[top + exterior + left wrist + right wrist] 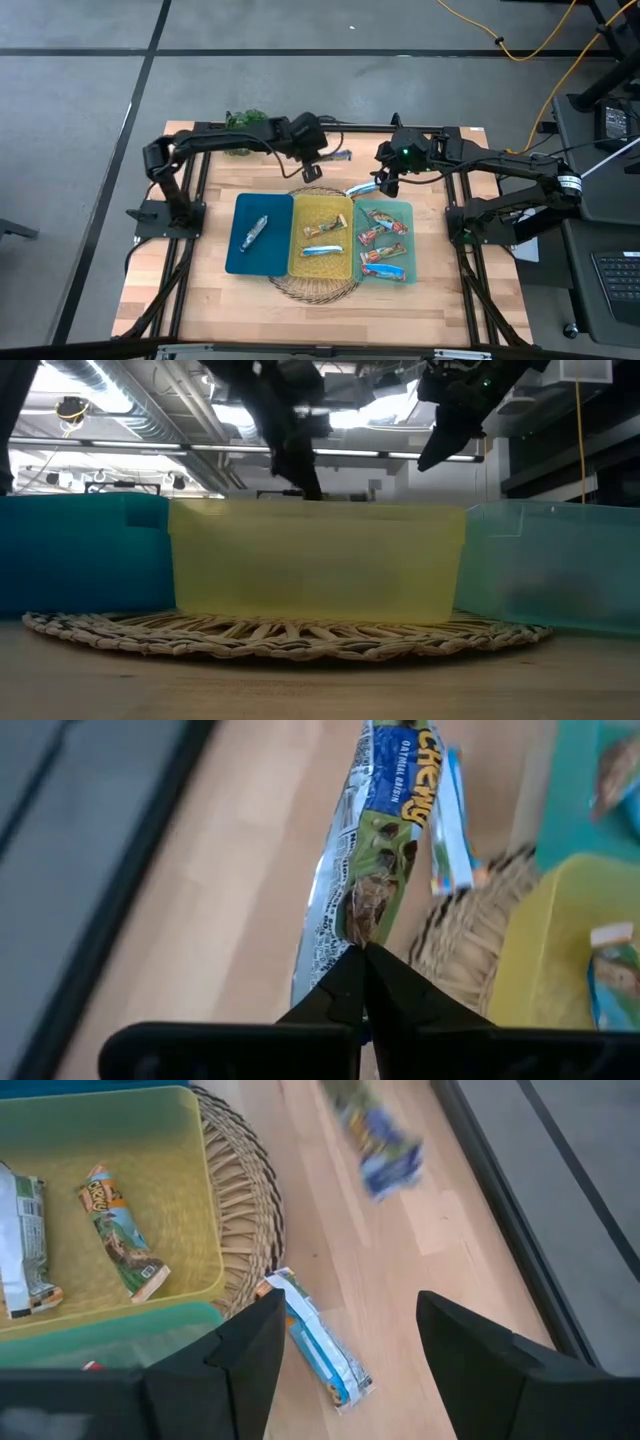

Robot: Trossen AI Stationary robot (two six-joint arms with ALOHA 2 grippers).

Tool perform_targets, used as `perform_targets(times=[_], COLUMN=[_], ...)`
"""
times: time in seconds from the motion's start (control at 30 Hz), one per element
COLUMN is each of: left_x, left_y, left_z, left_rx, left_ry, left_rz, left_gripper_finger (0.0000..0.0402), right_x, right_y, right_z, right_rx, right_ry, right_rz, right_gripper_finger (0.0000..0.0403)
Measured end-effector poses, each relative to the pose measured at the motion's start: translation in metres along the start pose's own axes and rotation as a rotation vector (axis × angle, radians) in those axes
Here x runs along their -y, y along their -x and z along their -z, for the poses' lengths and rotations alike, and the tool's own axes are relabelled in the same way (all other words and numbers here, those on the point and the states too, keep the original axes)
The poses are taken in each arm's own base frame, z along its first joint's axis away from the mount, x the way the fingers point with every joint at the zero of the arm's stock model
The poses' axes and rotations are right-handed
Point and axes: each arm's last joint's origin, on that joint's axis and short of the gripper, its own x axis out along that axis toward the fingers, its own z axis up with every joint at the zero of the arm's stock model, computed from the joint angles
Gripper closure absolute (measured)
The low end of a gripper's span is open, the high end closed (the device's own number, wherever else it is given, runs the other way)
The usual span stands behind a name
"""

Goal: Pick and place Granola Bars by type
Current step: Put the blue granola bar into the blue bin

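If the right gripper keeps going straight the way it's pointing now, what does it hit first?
Probably the blue-white wrapped granola bar lying on the wooden table beside the round woven mat. It sits between the open right gripper fingers' line, though depth is unclear.

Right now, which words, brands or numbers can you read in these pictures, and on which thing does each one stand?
"CHEWY": on the blue wrapper of the granola bar that the shut left gripper holds by one end.
Small line under it: perhaps "OATMEAL RAISIN", too small to be sure.
Fine print on that wrapper's silver side: unreadable.
Orange-brown bar in the yellow bin: logo blurred, unreadable.
Blue-white bar on the table: print unreadable.
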Motion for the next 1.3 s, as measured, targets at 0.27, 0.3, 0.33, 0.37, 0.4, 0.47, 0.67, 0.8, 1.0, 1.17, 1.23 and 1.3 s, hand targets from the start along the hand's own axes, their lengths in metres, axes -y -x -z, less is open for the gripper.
perform_targets(times=[0.27, 0.3, 0.33, 0.37, 0.4, 0.47, 0.67, 0.8, 1.0, 1.17, 1.23, 1.3], left_x=[-0.008, -0.008, -0.009, -0.009, -0.009, -0.009, -0.009, -0.008, 0.000, 0.009, 0.014, 0.018], left_y=[0.063, 0.071, 0.078, 0.086, 0.093, 0.107, 0.143, 0.164, 0.190, 0.208, 0.215, 0.220], left_z=[-0.005, -0.004, -0.004, -0.004, -0.003, -0.003, 0.002, 0.009, 0.021, 0.032, 0.038, 0.045], left_rx=[0.121, 0.130, 0.149, 0.164, 0.176, 0.212, 0.297, 0.328, 0.341, 0.342, 0.326, 0.303], left_ry=[0.029, 0.033, 0.037, 0.041, 0.045, 0.056, 0.090, 0.106, 0.103, 0.132, 0.139, 0.146], left_rz=[-0.101, -0.113, -0.123, -0.126, -0.131, -0.143, -0.155, -0.154, -0.128, -0.091, -0.069, -0.049], left_gripper_finger=[0.0400, 0.0400, 0.0400, 0.0400, 0.0400, 0.0400, 0.0400, 0.0400, 0.0400, 0.0400, 0.0400, 0.0400], right_x=[0.000, 0.000, 0.000, 0.000, 0.000, 0.000, 0.000, 0.000, 0.001, 0.001, 0.001, 0.001], right_y=[0.000, 0.000, 0.000, 0.000, 0.000, 0.000, 0.000, 0.000, 0.000, 0.001, 0.001, 0.001], right_z=[-0.001, -0.001, -0.001, -0.002, -0.002, -0.003, -0.004, -0.005, -0.008, -0.010, -0.010, -0.011], right_rx=[0.007, 0.010, 0.013, 0.016, 0.020, 0.032, 0.041, 0.048, 0.081, 0.103, 0.108, 0.110], right_ry=[0.000, -0.001, -0.001, -0.001, -0.001, -0.004, -0.008, -0.008, -0.011, -0.037, -0.043, -0.043], right_rz=[0.001, 0.001, 0.001, 0.001, 0.002, 0.003, 0.004, 0.004, 0.007, 0.008, 0.008, 0.008], right_gripper_finger=[0.0174, 0.0174, 0.0174, 0.0174, 0.0174, 0.0174, 0.0174, 0.0174, 0.0174, 0.0174, 0.0174, 0.0174])
